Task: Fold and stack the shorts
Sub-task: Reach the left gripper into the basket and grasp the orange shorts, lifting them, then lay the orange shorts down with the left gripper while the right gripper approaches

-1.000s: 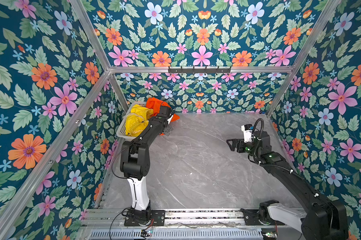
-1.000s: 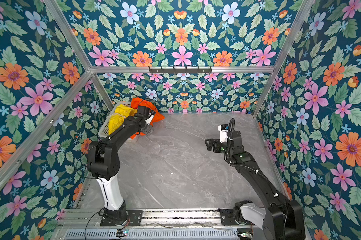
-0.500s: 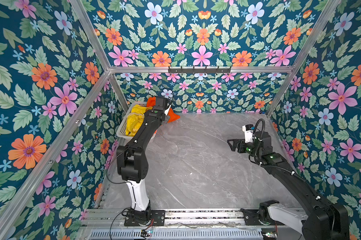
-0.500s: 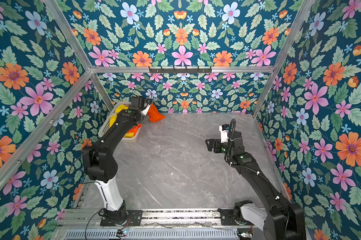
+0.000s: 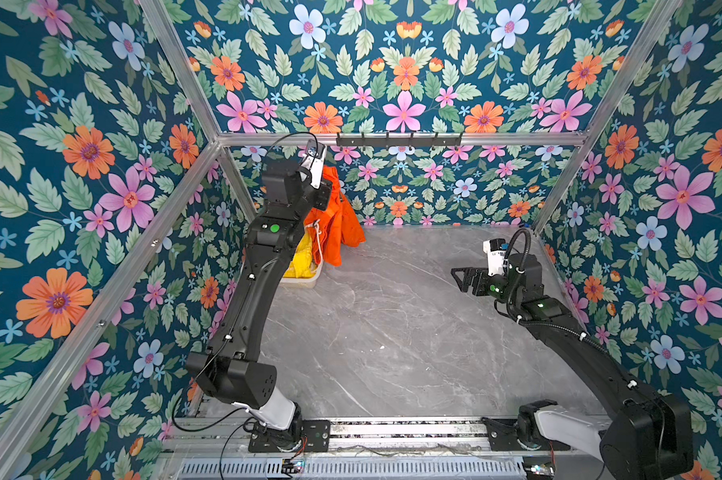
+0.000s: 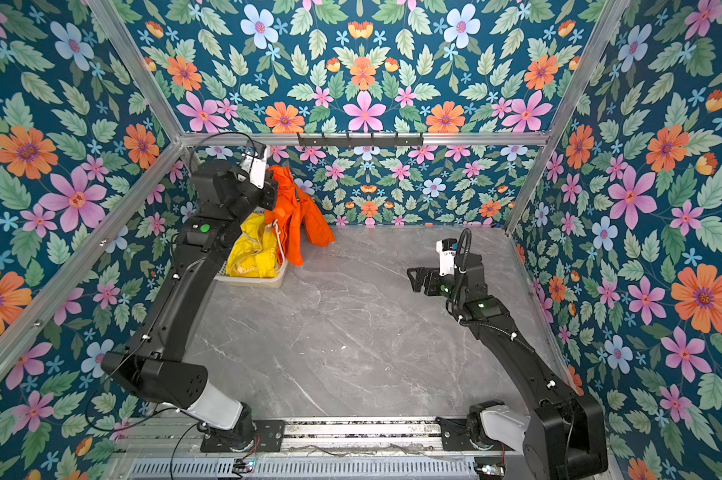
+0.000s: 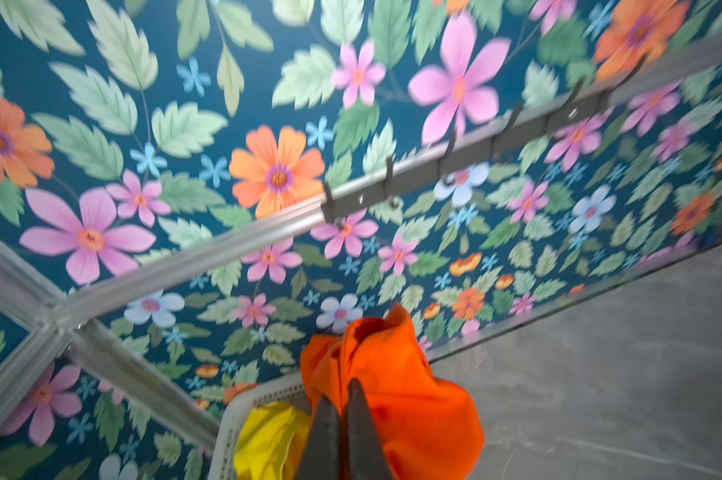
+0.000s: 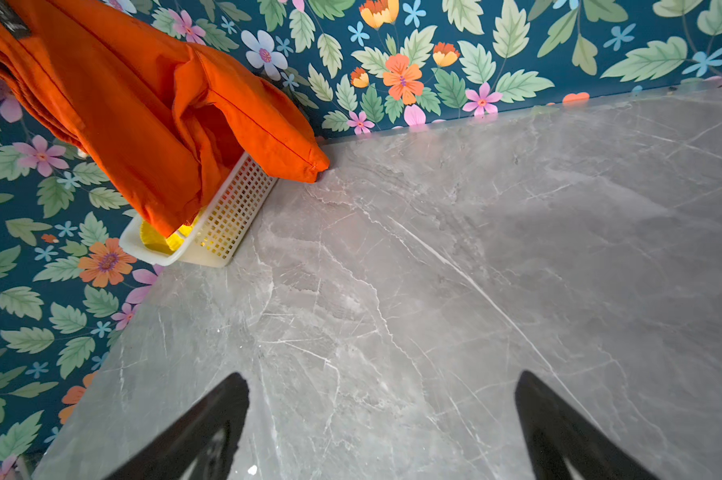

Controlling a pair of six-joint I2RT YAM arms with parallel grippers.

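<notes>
One pair, the orange shorts [image 5: 335,226], hung from clenched left jaws; the right jaws gaped. Best lifted clear of the basket [image 8: 234,216].

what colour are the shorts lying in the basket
Bright yellow; the shorts show best in a top view.

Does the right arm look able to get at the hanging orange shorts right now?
Probably yes: the right gripper is open and only bare table lies between it and the orange shorts dangling from the left gripper over the basket. It is a long stretch, though.
</notes>
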